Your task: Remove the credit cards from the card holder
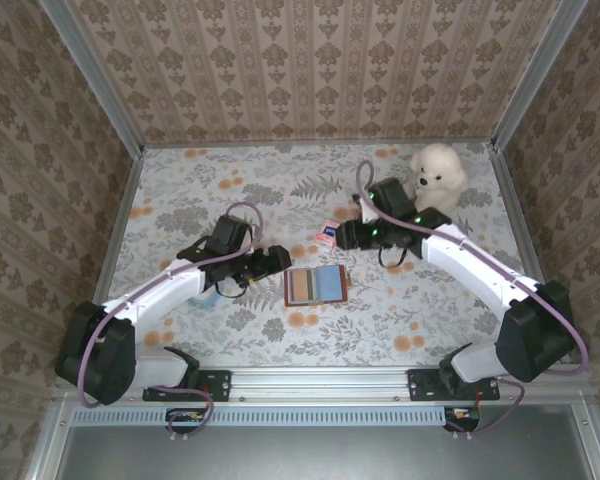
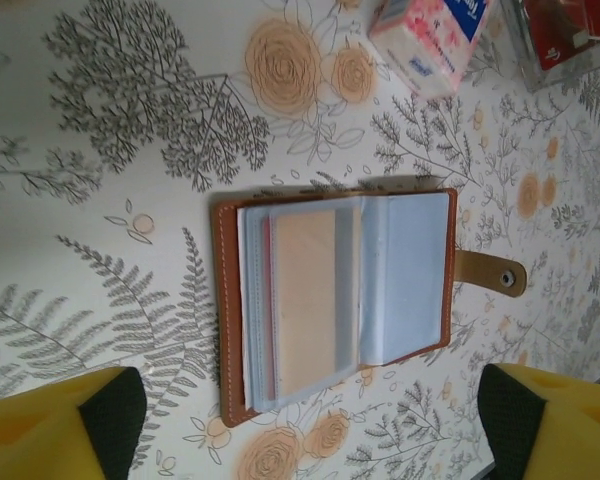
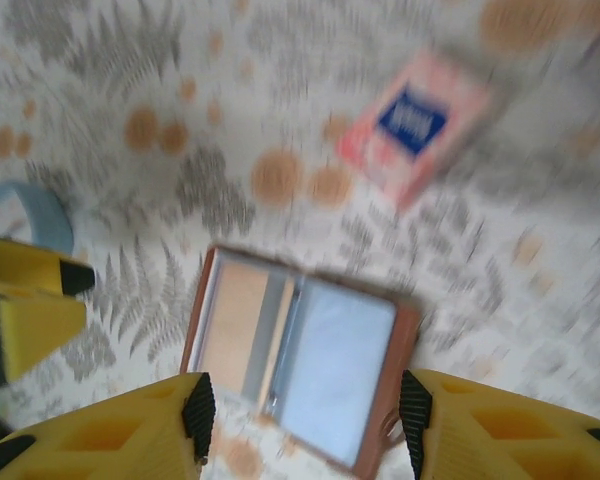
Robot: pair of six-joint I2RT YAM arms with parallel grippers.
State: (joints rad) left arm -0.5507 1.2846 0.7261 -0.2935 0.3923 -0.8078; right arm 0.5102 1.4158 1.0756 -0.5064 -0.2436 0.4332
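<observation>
The brown leather card holder lies open and flat on the floral cloth. Its clear sleeves show a peach card on one side. A pink packet with a blue patch lies loose on the cloth beyond the holder, also visible from above. My left gripper is open, its yellow fingers wide on either side of the holder's near edge. My right gripper hovers part open beside the pink packet, nothing between its pads, in a blurred view.
A white plush dog sits at the back right. A light blue object lies under my left arm. A red item sits past the loose packet. Patterned walls enclose the table on three sides.
</observation>
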